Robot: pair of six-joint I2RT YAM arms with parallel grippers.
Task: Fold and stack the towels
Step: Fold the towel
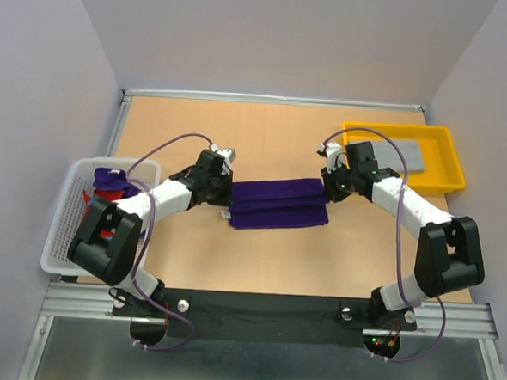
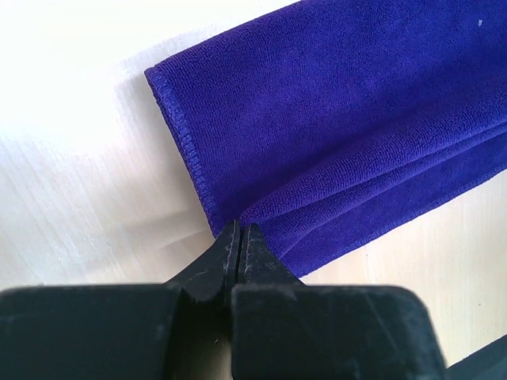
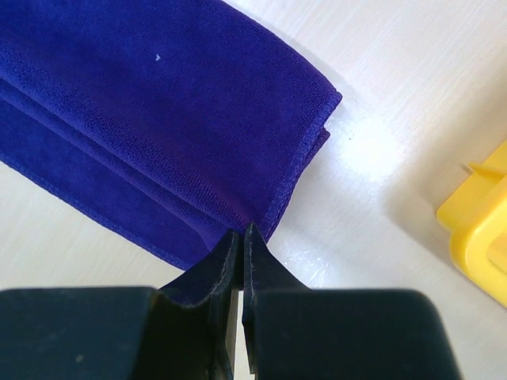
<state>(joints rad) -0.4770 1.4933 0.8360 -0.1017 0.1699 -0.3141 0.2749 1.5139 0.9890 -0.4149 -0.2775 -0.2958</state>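
A deep purple towel (image 1: 278, 204) lies folded into a long strip at the middle of the table. My left gripper (image 1: 228, 191) is shut on its left end, pinching a fold of the cloth (image 2: 333, 119) at my fingertips (image 2: 240, 229). My right gripper (image 1: 327, 190) is shut on its right end (image 3: 158, 119), at the hemmed corner. A grey towel (image 1: 406, 154) lies folded in the yellow tray (image 1: 448, 176). Another purple towel (image 1: 109, 179) and a red one (image 1: 105, 224) sit in the white basket, partly hidden by my left arm.
The white mesh basket (image 1: 62, 230) stands at the left table edge. The yellow tray stands at the back right, its corner showing in the right wrist view (image 3: 479, 229). Bare wooden table (image 1: 266, 130) lies behind the towel, and in front of it.
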